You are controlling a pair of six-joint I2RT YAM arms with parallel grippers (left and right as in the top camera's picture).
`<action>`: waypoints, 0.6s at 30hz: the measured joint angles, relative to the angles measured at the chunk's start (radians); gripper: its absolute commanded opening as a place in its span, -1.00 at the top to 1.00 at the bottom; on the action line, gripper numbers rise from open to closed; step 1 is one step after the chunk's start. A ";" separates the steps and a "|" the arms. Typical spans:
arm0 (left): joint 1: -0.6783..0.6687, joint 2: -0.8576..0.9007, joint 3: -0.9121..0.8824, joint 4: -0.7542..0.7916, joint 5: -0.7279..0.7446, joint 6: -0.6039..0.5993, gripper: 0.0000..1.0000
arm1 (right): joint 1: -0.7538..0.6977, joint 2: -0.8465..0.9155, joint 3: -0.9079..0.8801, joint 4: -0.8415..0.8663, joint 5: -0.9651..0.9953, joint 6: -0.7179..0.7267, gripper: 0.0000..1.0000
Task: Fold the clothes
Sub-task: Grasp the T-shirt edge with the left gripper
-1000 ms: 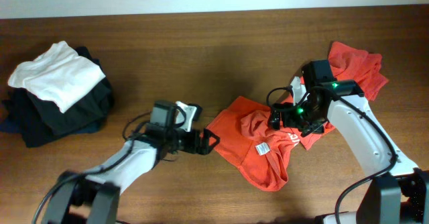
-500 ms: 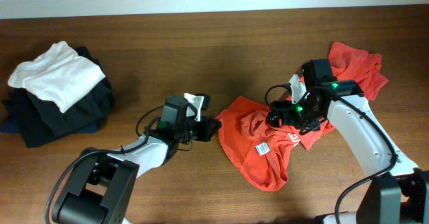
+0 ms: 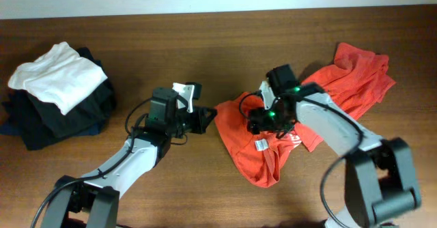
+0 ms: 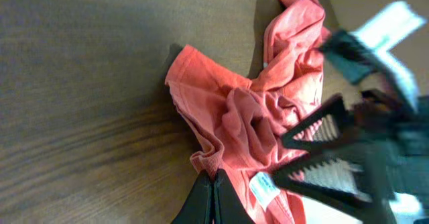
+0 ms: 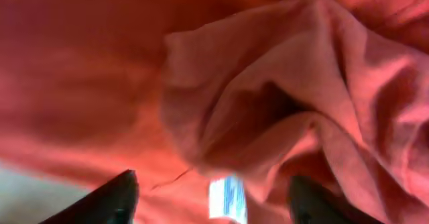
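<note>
The clothes are one red-orange T-shirt (image 3: 328, 84), crumpled on the brown table from the centre out to the back right. My left gripper (image 3: 208, 117) is at its left edge. In the left wrist view the black fingers (image 4: 214, 184) are pressed together on the ribbed hem of the shirt (image 4: 234, 110). My right gripper (image 3: 258, 122) hovers low over the bunched middle of the cloth (image 5: 268, 83). Its jaws stand apart (image 5: 218, 197), with the white neck tag (image 5: 226, 198) lying between them. That tag (image 4: 263, 189) also shows beside the left fingers.
A pile of folded garments (image 3: 58, 95), white on top of black, sits at the far left of the table (image 3: 171, 44). The right gripper (image 4: 276, 158) shows close in front of the left wrist camera.
The left gripper went from open to shut at the shirt's left edge. The right arm slid left over the shirt's middle with its jaws narrowing. The cloth stayed crumpled.
</note>
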 measured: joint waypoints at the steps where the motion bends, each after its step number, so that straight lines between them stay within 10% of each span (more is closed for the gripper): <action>1: 0.000 0.000 0.000 -0.003 0.000 0.000 0.99 | 0.002 0.017 0.000 0.009 0.015 0.014 0.53; 3: 0.000 0.000 0.000 -0.010 -0.005 0.000 0.99 | 0.002 0.042 0.000 0.021 0.037 0.033 0.92; 18: 0.204 0.000 0.177 -0.019 -0.340 0.085 0.98 | -0.154 -0.197 0.085 -0.504 0.140 0.043 0.90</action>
